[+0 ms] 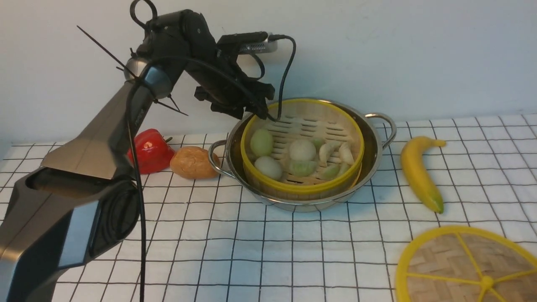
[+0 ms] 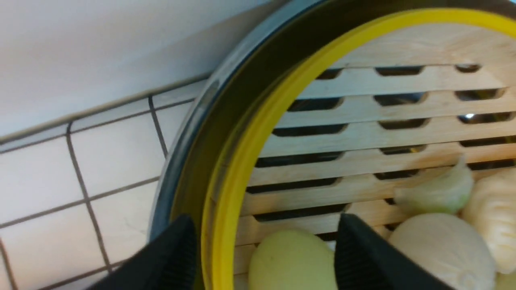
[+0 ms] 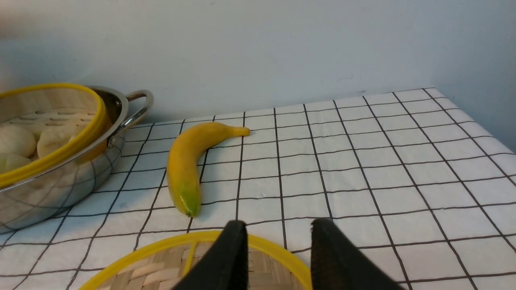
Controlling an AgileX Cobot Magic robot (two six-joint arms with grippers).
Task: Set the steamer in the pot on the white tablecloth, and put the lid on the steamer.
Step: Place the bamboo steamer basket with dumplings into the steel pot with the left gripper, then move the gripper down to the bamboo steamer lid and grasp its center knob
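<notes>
The steamer, holding pale buns and greenish dumplings, sits inside the steel pot on the white tablecloth. My left gripper hangs over the steamer's far left rim. In the left wrist view that gripper is open, its two fingers standing either side of the yellow rim without gripping it. The lid lies flat on the cloth at the front right. My right gripper is open well above the table and is out of the front view.
A banana lies right of the pot, between it and the lid. A red pepper and a brown lump sit left of the pot's handle. The wall stands close behind the pot.
</notes>
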